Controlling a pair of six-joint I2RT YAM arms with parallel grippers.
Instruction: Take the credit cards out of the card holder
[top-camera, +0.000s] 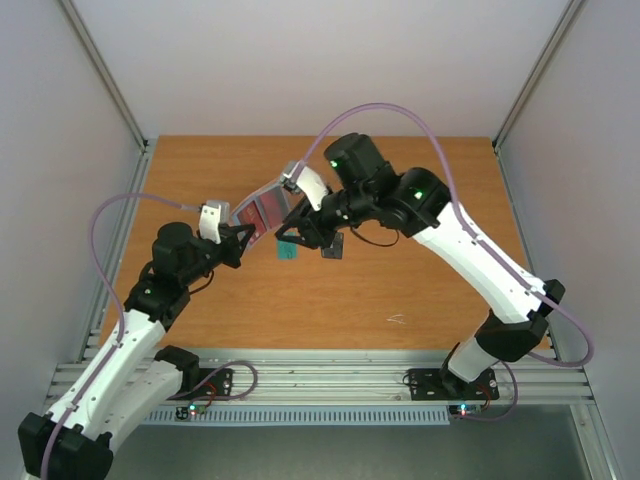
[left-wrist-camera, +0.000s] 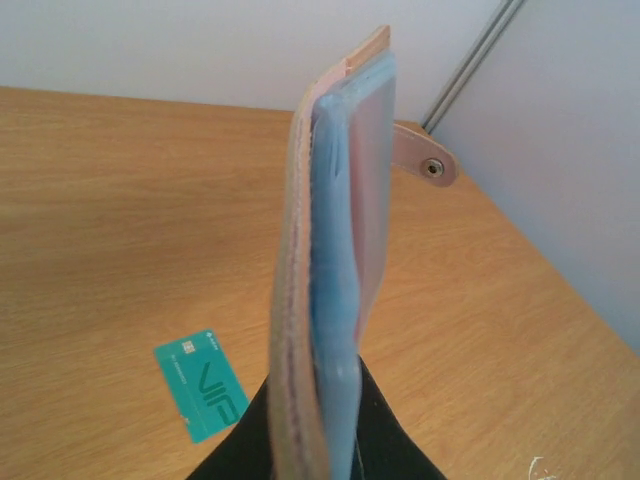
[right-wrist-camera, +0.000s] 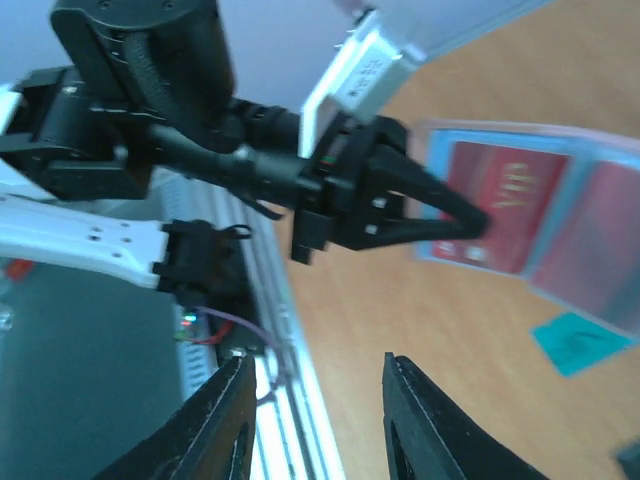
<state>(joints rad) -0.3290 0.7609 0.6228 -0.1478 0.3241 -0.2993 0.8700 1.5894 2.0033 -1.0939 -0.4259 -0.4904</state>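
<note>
My left gripper (top-camera: 245, 238) is shut on the lower edge of the card holder (top-camera: 265, 210) and holds it up off the table. The holder is open, pink outside and pale blue inside, and stands edge-on in the left wrist view (left-wrist-camera: 330, 260). A red card (right-wrist-camera: 510, 195) sits in one of its pockets. A teal card (top-camera: 287, 251) lies flat on the wood below, also seen as the teal card (left-wrist-camera: 200, 388). A dark card-sized square (top-camera: 332, 248) lies just right of it. My right gripper (top-camera: 291, 238) hovers beside the holder, open (right-wrist-camera: 315, 400), with nothing between its fingers.
The wooden table (top-camera: 400, 290) ends at a metal rail (top-camera: 320, 375) along the near edge, where both arm bases are bolted. White walls close the sides and back. The holder's snap tab (left-wrist-camera: 428, 162) sticks out to the right.
</note>
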